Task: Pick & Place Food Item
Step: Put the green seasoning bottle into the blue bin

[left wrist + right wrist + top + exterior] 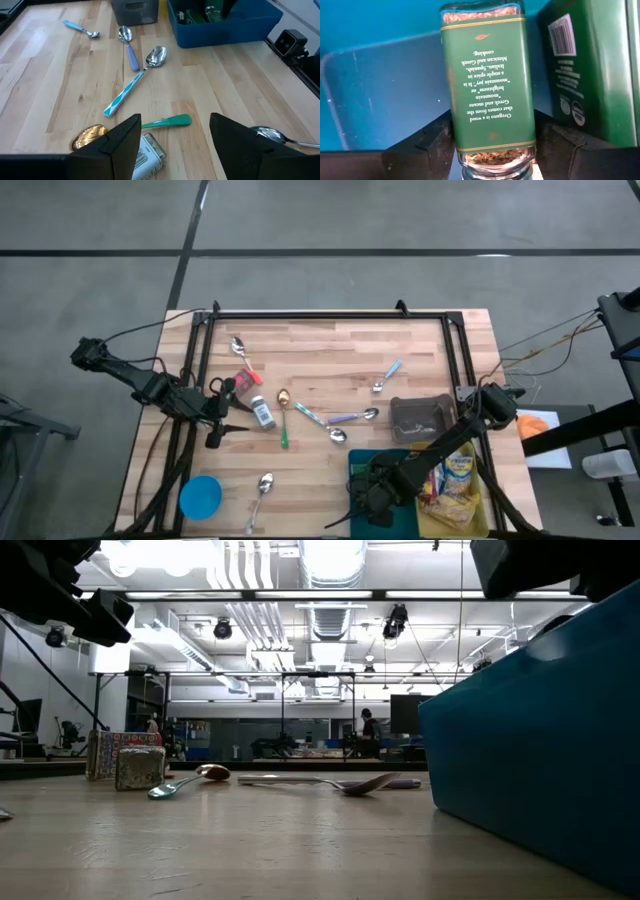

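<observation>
My right gripper reaches down into the blue bin at the table's near right. It is shut on a green-labelled oregano jar. A second green container stands beside the jar inside the bin. My left gripper waits open over the table's left side. Just under and ahead of it, a small spice jar with a barcode lies on the wood, untouched; the high view also shows this spice jar. My right gripper pinches the oregano jar between its two fingers, on the jar's two sides near the neck end. The fingers come from above, pointing steeply down, along the jar. The jar's base points away from the gripper into the bin; whether it touches the floor I cannot tell.
Several spoons lie scattered over the wooden table. A grey tray sits at the far side of the bin, and snack packets lie to the bin's right. A blue round dish sits at the near left.
</observation>
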You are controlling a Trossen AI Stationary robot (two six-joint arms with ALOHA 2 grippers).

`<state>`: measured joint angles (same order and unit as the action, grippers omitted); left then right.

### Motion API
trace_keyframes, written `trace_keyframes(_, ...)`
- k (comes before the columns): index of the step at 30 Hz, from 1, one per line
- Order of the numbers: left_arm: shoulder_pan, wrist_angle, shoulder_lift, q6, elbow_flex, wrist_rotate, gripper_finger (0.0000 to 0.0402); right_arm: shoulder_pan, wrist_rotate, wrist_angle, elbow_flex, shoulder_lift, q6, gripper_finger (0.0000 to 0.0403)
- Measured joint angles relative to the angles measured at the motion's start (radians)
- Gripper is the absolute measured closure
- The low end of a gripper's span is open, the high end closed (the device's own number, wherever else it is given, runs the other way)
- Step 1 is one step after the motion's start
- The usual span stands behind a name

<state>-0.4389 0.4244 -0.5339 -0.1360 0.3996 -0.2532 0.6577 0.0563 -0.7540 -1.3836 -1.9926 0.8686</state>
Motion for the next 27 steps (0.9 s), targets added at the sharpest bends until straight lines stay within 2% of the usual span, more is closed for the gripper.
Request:
trace_keyframes(12, 0.000, 0.000, 0.000, 0.000, 0.000, 0.000, 0.0161, 0.001, -0.001, 0.003, 0.005, 0.000, -0.002, 0.0095)
trace_keyframes(27, 0.000, 0.000, 0.000, 0.000, 0.000, 0.000, 0.0161, 0.001, -0.003, 0.002, 0.000, 0.042, -0.011, 0.0087)
